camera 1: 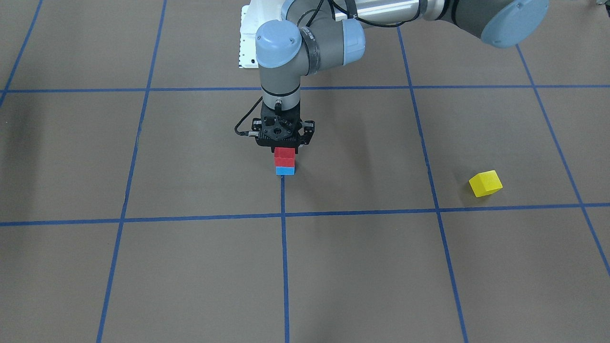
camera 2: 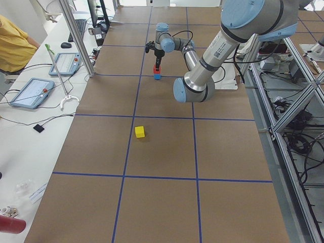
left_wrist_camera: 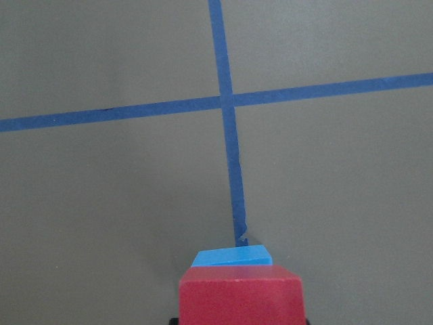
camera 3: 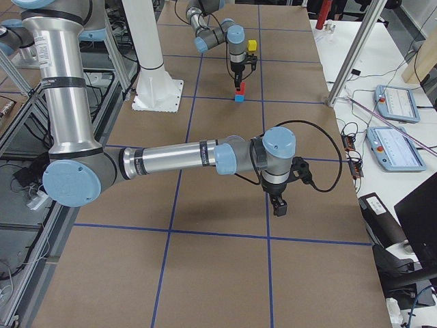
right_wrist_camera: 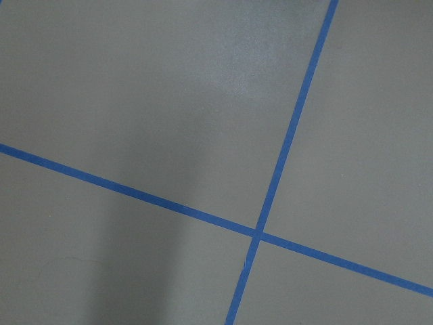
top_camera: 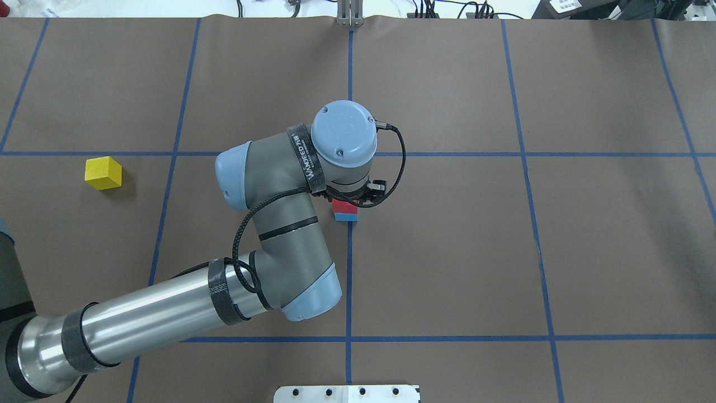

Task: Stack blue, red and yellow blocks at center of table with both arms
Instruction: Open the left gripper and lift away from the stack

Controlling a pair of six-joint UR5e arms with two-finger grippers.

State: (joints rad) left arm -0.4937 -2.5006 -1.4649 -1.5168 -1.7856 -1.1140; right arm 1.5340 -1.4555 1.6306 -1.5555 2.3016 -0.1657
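Note:
The red block [camera 1: 284,157] sits on the blue block [camera 1: 285,170] at the table's centre, by a tape crossing. My left gripper [camera 1: 284,151] points straight down and is opening around the red block's top part. The left wrist view shows the red block [left_wrist_camera: 240,294] close up, with the blue block [left_wrist_camera: 230,257] showing under it. The yellow block [camera 1: 485,183] lies alone far out on my left side, and also shows in the overhead view [top_camera: 103,173]. My right gripper [camera 3: 280,205] shows only in the exterior right view, hanging over bare table; I cannot tell its state.
Brown table paper with a blue tape grid [top_camera: 349,280]. The left arm's elbow and forearm [top_camera: 268,235] stretch from the near left to the centre. The white robot base plate [camera 1: 248,43] lies behind the stack. Operator tablets [camera 3: 392,102] lie on a side bench.

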